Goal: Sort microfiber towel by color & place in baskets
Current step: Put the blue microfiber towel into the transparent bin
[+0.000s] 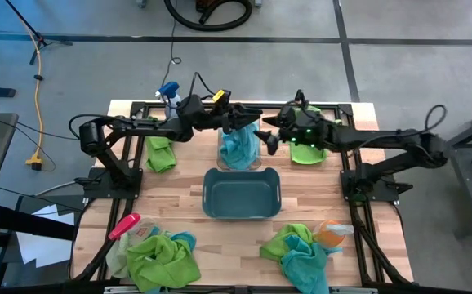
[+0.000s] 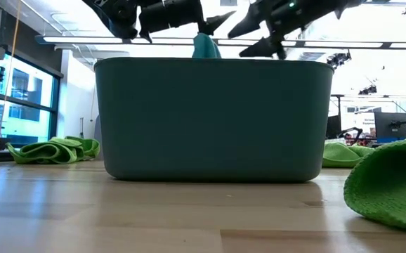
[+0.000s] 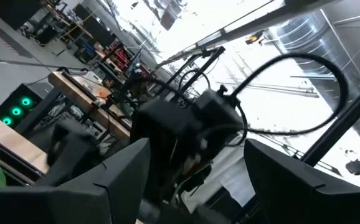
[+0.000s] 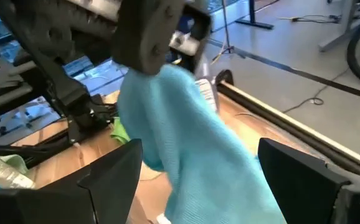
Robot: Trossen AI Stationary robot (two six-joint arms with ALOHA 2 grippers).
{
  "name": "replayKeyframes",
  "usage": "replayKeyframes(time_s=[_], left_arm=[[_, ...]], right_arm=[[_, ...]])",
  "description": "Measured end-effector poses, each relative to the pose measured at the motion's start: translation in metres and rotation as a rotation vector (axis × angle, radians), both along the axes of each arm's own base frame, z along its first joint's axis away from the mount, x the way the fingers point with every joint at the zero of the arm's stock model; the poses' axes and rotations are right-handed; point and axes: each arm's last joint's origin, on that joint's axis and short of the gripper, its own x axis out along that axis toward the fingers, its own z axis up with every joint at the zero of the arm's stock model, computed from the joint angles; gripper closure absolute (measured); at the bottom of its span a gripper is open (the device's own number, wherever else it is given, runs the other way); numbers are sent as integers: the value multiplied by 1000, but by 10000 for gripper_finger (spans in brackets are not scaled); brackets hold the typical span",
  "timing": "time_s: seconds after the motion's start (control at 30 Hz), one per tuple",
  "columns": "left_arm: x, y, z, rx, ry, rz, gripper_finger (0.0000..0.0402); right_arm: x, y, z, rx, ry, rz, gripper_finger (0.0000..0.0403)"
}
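Observation:
A turquoise towel (image 1: 238, 147) hangs over the narrow clear bin (image 1: 257, 160), its lower part inside the bin. My left gripper (image 1: 238, 122) is right above it, and its fingers stand well apart in the left wrist view. My right gripper (image 1: 262, 137) is open and comes at the towel from the table's right. Its fingers stand on either side of the hanging cloth (image 4: 192, 143), and I cannot tell whether they touch it. The dark teal bin (image 1: 210, 196) sits nearer, in the middle of the table. A lime green towel (image 1: 161, 153) lies on the far left and another (image 1: 305, 152) on the far right. My left gripper has the turquoise towel's top end (image 4: 164, 71) hanging from it, right under one dark finger (image 4: 149, 37). How the cloth is caught there is hidden by the finger. The towel hangs down slack, with its lower part in the clear bin.
Mixed heaps of green and turquoise towels lie at the near left (image 1: 161, 257) and near right (image 1: 301, 249). A pink-handled brush (image 1: 124, 226) lies beside the left heap. A spray bottle (image 1: 168, 94) stands at the far edge. The dark frame rails run along both sides.

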Motion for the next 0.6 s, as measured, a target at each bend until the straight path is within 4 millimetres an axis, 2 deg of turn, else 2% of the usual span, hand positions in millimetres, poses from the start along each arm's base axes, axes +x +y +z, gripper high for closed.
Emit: replayKeyframes(time_s=[0.1,0.33,0.6], left_arm=[[0,0,0,10,-2,3,154],[0,0,0,17,-3,4,154],[0,0,0,17,-3,4,154]], right_arm=[[11,-3,-11,2,11,-2,87],[29,-6,-20,-65,-33,21,87],[39,-9,-27,-82,-62,24,88]])
